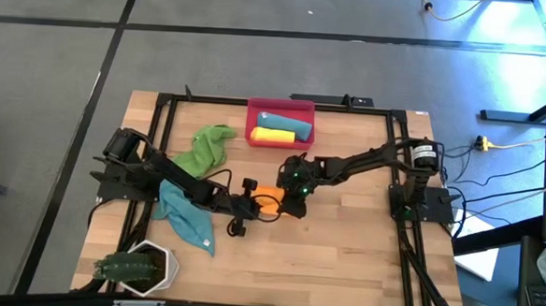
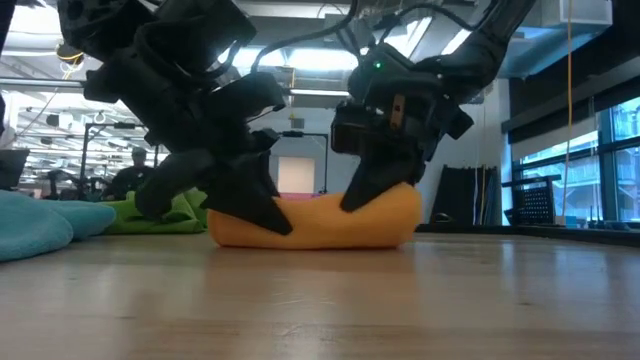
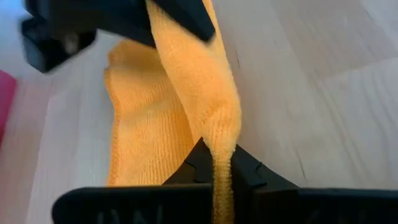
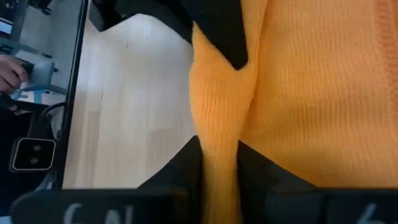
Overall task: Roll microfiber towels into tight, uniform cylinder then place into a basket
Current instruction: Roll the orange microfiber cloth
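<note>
An orange microfiber towel (image 2: 320, 222) lies bunched in a low roll-like lump on the table's middle (image 1: 269, 200). My left gripper (image 1: 251, 205) is shut on its left end and my right gripper (image 1: 292, 193) is opening on its right end. The red-pink basket (image 1: 305, 108) stands at the far edge and holds a teal roll (image 1: 284, 122) and a yellow roll (image 1: 272, 134). A green towel (image 1: 208, 148) lies crumpled on the table at the far left. A teal-blue towel (image 1: 187, 220) lies at the near left, partly under my left arm. My left gripper pinches a raised fold of the orange towel (image 3: 222, 155) between its two fingers at the towel's left end. The fingers (image 2: 262, 210) slant down from the table's left. The towel rests on the table. My right gripper is letting go of a raised fold of the orange towel (image 4: 217, 149) between its two fingers at the towel's right end. The fingers (image 2: 368, 190) slant down from above and the right. The rest of the towel lies on the table beneath.
A white hexagonal pot with a green plant (image 1: 141, 266) stands at the near left corner. A dark frame (image 1: 162, 119) runs around the table's edges. Bare wood (image 1: 342, 260) shows at the near right.
</note>
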Controlling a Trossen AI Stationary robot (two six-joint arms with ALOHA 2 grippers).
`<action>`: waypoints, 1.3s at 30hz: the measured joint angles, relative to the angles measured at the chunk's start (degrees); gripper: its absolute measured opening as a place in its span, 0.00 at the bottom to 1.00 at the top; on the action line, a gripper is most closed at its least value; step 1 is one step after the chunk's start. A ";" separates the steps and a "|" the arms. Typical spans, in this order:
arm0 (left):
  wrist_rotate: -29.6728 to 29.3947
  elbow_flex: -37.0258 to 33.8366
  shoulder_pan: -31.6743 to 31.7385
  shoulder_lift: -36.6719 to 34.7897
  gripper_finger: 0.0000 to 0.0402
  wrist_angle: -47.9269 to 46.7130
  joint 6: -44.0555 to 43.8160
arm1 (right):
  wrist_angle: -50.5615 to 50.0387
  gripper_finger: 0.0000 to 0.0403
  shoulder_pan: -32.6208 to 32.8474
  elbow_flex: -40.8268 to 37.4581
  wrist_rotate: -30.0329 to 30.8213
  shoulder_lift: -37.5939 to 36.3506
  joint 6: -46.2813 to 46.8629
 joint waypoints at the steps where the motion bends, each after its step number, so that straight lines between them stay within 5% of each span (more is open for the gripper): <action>1: 0.37 0.00 0.00 0.00 0.01 -0.23 -0.01 | -0.12 0.19 0.01 0.09 0.02 -0.36 -0.72; 11: 2.42 -0.02 0.04 0.02 0.00 -0.03 -0.12 | -19.79 0.23 0.96 6.12 21.36 -5.80 -14.35; 17: 3.28 -0.02 0.44 -0.15 0.00 -0.10 -1.51 | -26.72 0.30 2.18 9.61 27.03 -7.81 -16.28; 29: 15.97 -0.04 5.98 -0.74 0.00 0.43 -9.75 | -21.55 0.29 11.57 9.85 33.32 -9.97 -18.49; 39: 24.29 -0.04 10.41 -0.74 0.00 0.74 -14.92 | -20.16 0.29 18.79 9.26 47.82 -9.96 -21.68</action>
